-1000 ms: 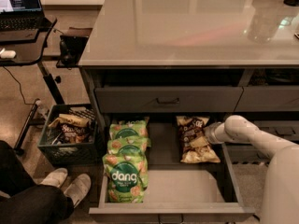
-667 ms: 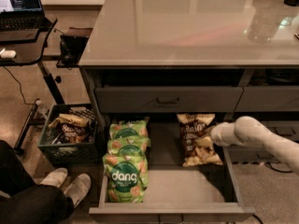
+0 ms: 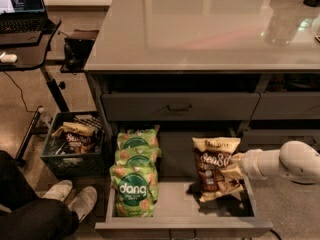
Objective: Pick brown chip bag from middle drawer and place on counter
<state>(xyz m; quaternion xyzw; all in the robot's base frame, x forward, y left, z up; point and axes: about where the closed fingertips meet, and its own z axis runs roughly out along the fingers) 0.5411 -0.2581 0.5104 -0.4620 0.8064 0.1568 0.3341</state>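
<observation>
The brown chip bag (image 3: pixel 215 170), dark brown with cream edges and white lettering, is held upright and tilted over the right side of the open middle drawer (image 3: pixel 185 204). My gripper (image 3: pixel 233 165) comes in from the right on a white arm and is shut on the bag's right edge, lifting it off the drawer floor. The counter (image 3: pixel 200 29), a glossy pale tabletop, spans the upper part of the view, above the drawers.
Three green "dang" bags (image 3: pixel 134 176) lie in a row on the drawer's left side. A closed shallower drawer front (image 3: pixel 179 107) sits above. A dark crate of snacks (image 3: pixel 75 141) stands on the floor at left, by a person's shoes (image 3: pixel 67 199). A laptop desk (image 3: pixel 25 29) is at top left.
The bag lay flat in the drawer with my gripper at its right edge. It is now gripped and raised upright, shifted slightly forward and up.
</observation>
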